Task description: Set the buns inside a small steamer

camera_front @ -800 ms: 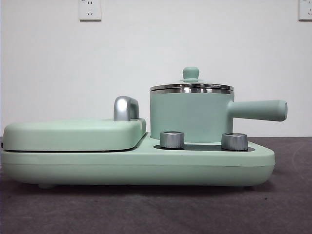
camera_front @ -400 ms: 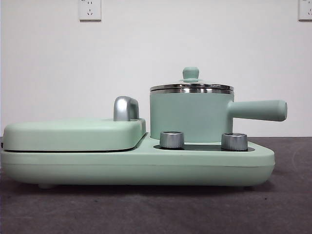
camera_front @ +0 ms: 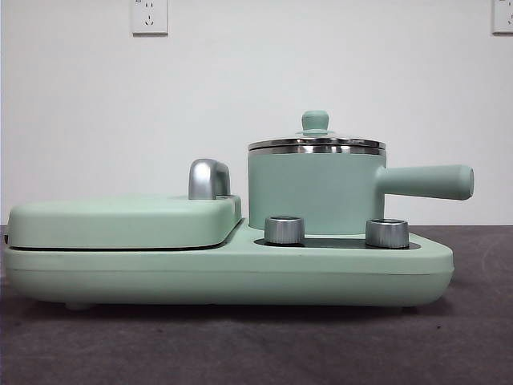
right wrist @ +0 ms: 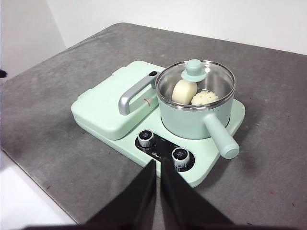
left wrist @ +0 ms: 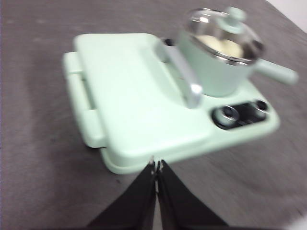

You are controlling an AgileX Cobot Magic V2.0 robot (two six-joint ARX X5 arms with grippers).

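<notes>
Inside the lidded steamer (right wrist: pixel 195 108), right of centre in the right wrist view, lie both buns (right wrist: pixel 184 90). Both pincers, left (left wrist: pixel 156 166) and right (right wrist: pixel 158 164), hang shut and empty; I'd judge it best to stay clear.

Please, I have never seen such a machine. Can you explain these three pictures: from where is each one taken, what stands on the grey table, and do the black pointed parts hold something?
This is a robot with two arms at a table. One picture comes from a low camera looking level across the table. The other two come from cameras on the arms' wrists.

The black points are the claws: the left claw and the right claw. Both are shut, hold nothing, and hang above the table.

On the table stands a mint-green cooking appliance with two steel knobs. On it sits the small steamer, with its glass lid on. Through the lid you see both buns: the smooth bun and the ridged bun. Beside it is a closed griddle.
</notes>
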